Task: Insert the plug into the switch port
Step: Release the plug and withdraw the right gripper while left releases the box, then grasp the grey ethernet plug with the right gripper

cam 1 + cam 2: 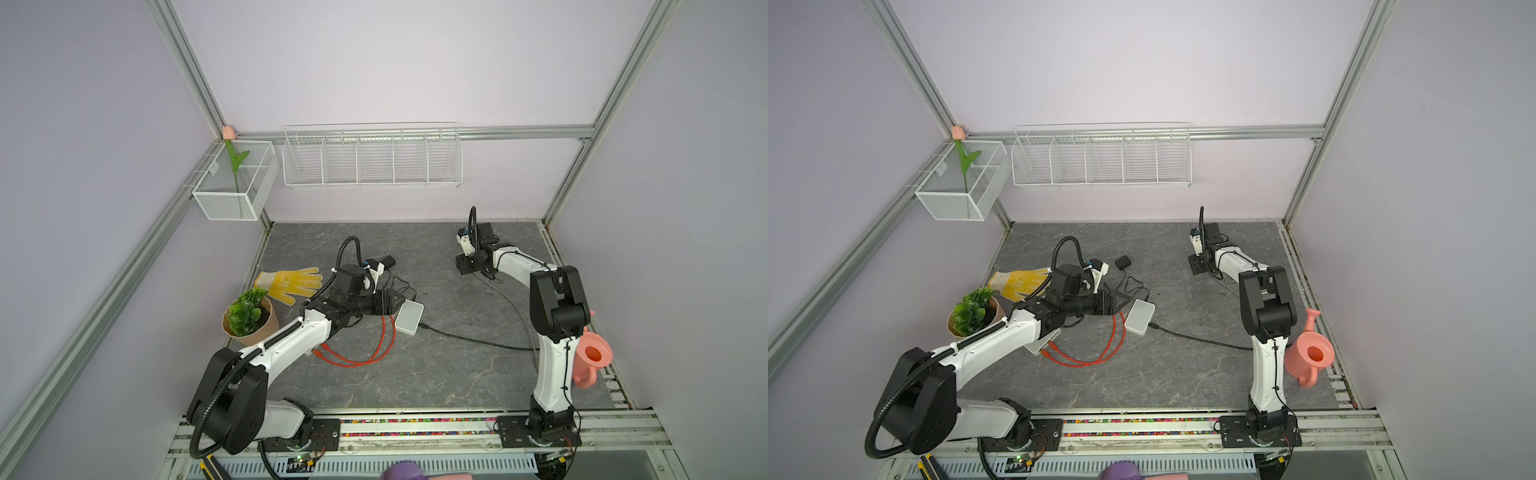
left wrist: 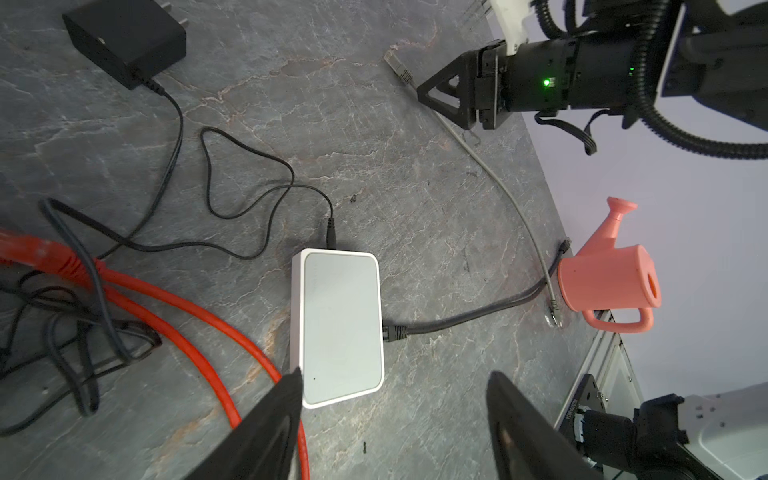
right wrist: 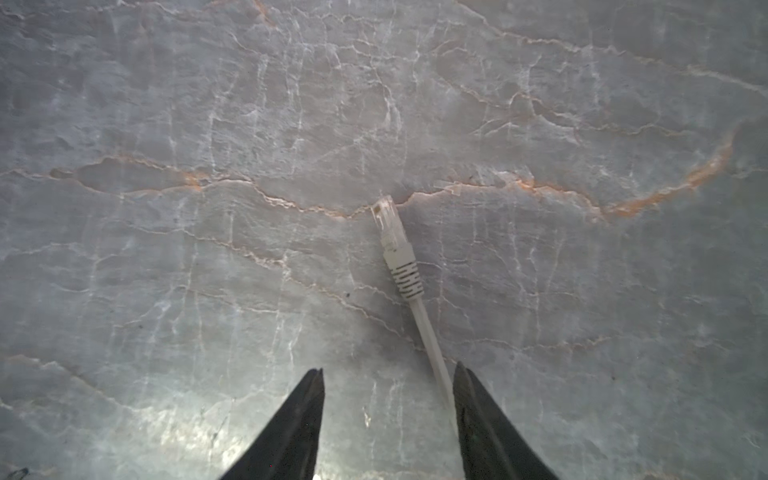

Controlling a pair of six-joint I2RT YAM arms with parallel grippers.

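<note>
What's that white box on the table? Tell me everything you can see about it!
The switch is a flat white box with rounded corners and a pale grey top, plastic by its look. It lies flat on the grey table. A thin black cord plugs into one short end, and a thicker black cable plugs into one long side. The open left gripper hovers by one corner; it does not touch the switch.

The ports of the switch (image 2: 340, 328) are hidden throughout, and the red cable (image 2: 199, 311) blurs toward the picture's edge.
</note>
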